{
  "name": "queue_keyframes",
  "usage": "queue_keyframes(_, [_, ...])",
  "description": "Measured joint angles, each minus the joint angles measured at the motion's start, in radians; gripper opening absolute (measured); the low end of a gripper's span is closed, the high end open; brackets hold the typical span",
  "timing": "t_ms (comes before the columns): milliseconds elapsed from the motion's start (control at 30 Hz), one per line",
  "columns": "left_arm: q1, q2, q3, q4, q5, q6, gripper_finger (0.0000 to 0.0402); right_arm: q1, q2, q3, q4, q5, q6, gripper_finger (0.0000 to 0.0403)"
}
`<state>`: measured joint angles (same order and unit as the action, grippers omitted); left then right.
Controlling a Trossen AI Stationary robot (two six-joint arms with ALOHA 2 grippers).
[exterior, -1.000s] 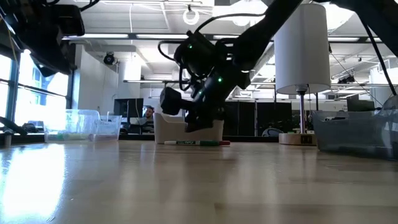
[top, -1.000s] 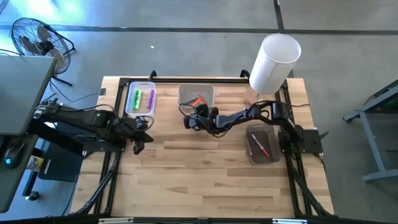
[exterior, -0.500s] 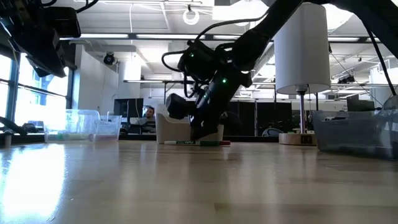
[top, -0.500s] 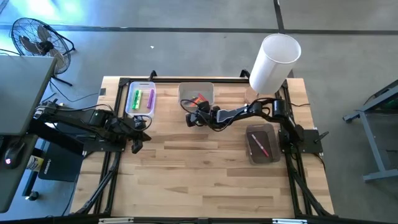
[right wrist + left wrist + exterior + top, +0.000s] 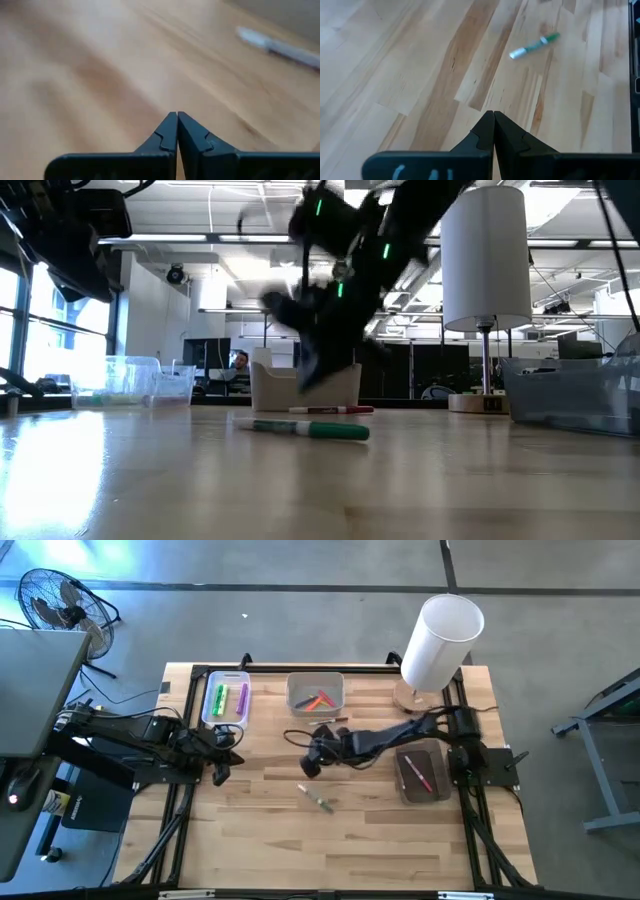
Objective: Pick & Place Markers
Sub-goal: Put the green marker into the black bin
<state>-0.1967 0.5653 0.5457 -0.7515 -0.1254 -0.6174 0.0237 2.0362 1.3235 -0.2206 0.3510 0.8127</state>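
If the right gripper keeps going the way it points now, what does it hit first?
Most likely the bare tabletop. The right gripper, shut and empty, tilts down toward the wood; the red-capped marker by the grey bin lies a bit off to one side in its wrist view. Depth there is unclear.

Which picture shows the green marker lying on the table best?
The low view: the white-and-green marker lies close, sideways across the wooden table. The left wrist view shows it smaller, the high view tiny, the right wrist view not at all.
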Motion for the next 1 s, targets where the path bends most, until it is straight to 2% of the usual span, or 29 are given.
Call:
queue_keyframes(133, [0.0, 0.002, 0.0, 0.013, -0.005, -0.015, 0.0, 0.066, -0.154, 0.006, -0.092, -0.111, -0.136, 0.0])
queue_keyframes(233, [0.0, 0.012, 0.0, 0.019, 0.019, 0.029, 0.0, 0.12, -0.234, 0.003, -0.198, -0.14, -0.12, 0.0])
queue_keyframes(367, [0.0, 0.092, 0.002, 0.031, 0.041, 0.158, 0.0, 0.182, -0.308, 0.005, -0.335, -0.047, -0.057, 0.0])
queue_keyframes(500, [-0.001, 0.206, 0.011, 0.053, 0.153, 0.363, 0.0, 0.226, -0.321, 0.002, -0.465, 0.019, 0.032, 0.0])
queue_keyframes(567, [-0.01, 0.284, 0.03, 0.05, 0.199, 0.399, 0.0, 0.242, -0.325, 0.002, -0.508, 0.025, 0.063, 0.0])
queue_keyframes(667, [-0.08, 0.396, 0.082, 0.039, 0.189, 0.405, 0.0, 0.263, -0.325, 0.003, -0.577, 0.025, 0.09, 0.0])
queue_keyframes(733, [-0.16, 0.469, 0.127, 0.041, 0.145, 0.401, 0.0, 0.277, -0.325, 0.003, -0.606, 0.028, 0.09, 0.0])
queue_keyframes(833, [-0.293, 0.573, 0.202, 0.037, 0.042, 0.319, 0.0, 0.298, -0.325, 0.003, -0.66, 0.031, 0.087, 0.0])
queue_keyframes(900, [-0.355, 0.629, 0.248, 0.004, -0.008, 0.136, 0.0, 0.311, -0.325, 0.003, -0.683, 0.031, 0.093, 0.0])
queue_keyframes(1000, [-0.411, 0.704, 0.295, -0.056, -0.027, -0.211, 0.0, 0.336, -0.325, 0.003, -0.713, 0.033, 0.103, 0.0])
